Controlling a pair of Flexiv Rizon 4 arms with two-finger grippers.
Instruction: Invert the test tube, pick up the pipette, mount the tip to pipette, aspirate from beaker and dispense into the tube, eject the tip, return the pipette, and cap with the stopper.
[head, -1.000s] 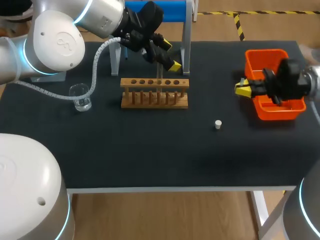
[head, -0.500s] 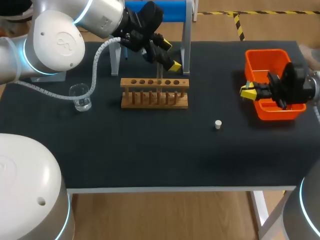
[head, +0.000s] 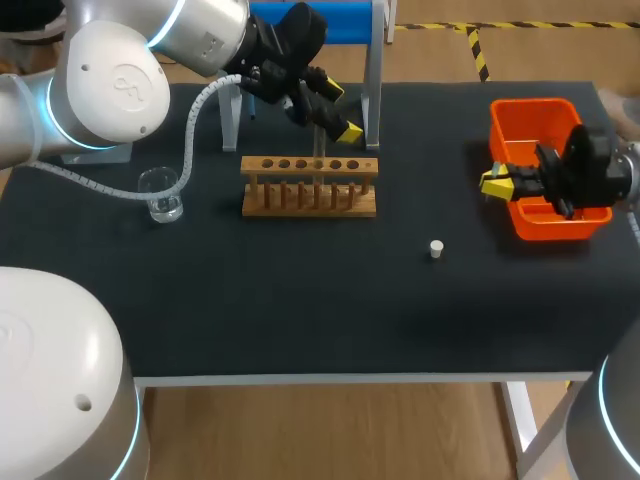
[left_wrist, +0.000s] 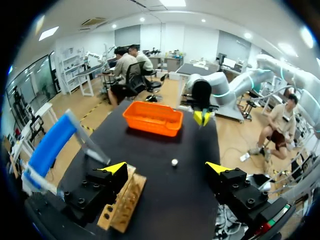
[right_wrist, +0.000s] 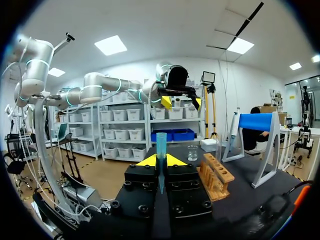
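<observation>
**Early Stage: Pipette Tip Gripped, Transfer and Capping Outstanding**

On the black table (head: 300, 320), little of the task can be counted as finished. The left gripper (head: 340, 110) is held above the wooden rack (head: 310, 185) at the back. Its fingers are spread wide with nothing between them, as the left wrist view shows. A thin clear test tube (head: 318, 150) appears to stand in the rack just beneath that gripper. The inverting step is therefore judged done or nearly so, though the tube is too faint for this to be confirmed.

At the right side, the right gripper (head: 492, 180) is placed at the edge of the orange bin (head: 530, 108) that faces the rack. It is clenched on the pipette (right_wrist: 161, 145) tip, a slim blue tapering piece. Whether the tip is mounted cannot be told.

The beaker (head: 160, 195), with some clear liquid in it, stands well apart at the left. The small white stopper (head: 436, 248) lies loose on the table between rack and bin, so capping is not done. Aspirating, dispensing, ejecting the tip and returning the pipette are all judged to be left.
</observation>
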